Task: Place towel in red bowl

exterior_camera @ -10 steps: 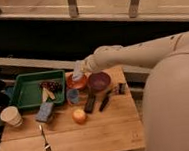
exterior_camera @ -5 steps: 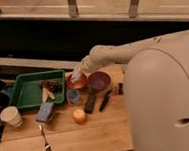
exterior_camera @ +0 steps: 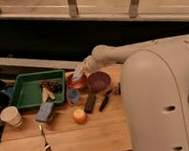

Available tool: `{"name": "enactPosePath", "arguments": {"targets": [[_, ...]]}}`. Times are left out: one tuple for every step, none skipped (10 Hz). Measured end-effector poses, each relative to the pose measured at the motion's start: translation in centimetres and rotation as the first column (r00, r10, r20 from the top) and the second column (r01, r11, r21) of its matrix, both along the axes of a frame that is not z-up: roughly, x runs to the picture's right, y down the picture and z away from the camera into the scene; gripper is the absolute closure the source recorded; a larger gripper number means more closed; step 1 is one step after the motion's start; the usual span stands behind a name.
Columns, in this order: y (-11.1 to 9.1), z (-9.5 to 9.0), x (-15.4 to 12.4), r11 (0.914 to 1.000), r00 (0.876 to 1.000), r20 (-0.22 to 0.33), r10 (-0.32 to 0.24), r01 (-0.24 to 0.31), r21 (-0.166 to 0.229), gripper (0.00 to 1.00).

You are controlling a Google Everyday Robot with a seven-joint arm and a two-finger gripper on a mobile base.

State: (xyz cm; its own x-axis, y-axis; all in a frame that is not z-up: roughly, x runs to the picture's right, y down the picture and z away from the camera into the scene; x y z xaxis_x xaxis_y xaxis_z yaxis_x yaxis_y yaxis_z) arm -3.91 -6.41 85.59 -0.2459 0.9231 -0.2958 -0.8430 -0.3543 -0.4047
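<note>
The red bowl (exterior_camera: 76, 84) sits on the wooden table (exterior_camera: 69, 142), between the green tray (exterior_camera: 24, 92) and a purple bowl (exterior_camera: 98, 80). My gripper (exterior_camera: 79, 74) hangs just above the red bowl's far rim, at the end of the white arm (exterior_camera: 116, 53) reaching in from the right. A pale shape at the gripper's tip may be the towel, but I cannot tell it apart from the gripper. No towel lies plainly in the bowl.
A blue cup (exterior_camera: 73, 95), two black items (exterior_camera: 90, 102) (exterior_camera: 105, 99), an orange fruit (exterior_camera: 79, 115), a blue-grey pad (exterior_camera: 44, 111), a fork (exterior_camera: 45, 139) and a paper cup (exterior_camera: 10, 116) lie around. The tray holds food bits (exterior_camera: 49, 87). My white body (exterior_camera: 161, 103) fills the right.
The arm has stayed over the red bowl, with the gripper dipping slightly toward it. The objects on the table have not moved.
</note>
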Motion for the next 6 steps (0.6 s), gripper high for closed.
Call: {"name": "enactPosePath", "arguments": {"targets": [[0.1,0.5,-0.4,0.9999,1.0,0.011,0.002,-0.002,-0.011,0.95],[0.4,1.5,-1.0,0.9997,1.0,0.027,0.004,-0.003,-0.023,0.83],[0.7,2.2,-1.0,0.9993,0.999,0.038,0.004,-0.002,-0.037,0.73],[0.9,2.5,-1.2,0.999,0.999,0.046,0.003,-0.001,-0.044,0.65],[1.2,3.1,-1.5,0.9985,0.998,0.056,0.002,0.001,-0.055,0.55],[1.6,3.6,-2.0,0.9978,0.998,0.067,0.001,0.003,-0.066,0.44]]}}
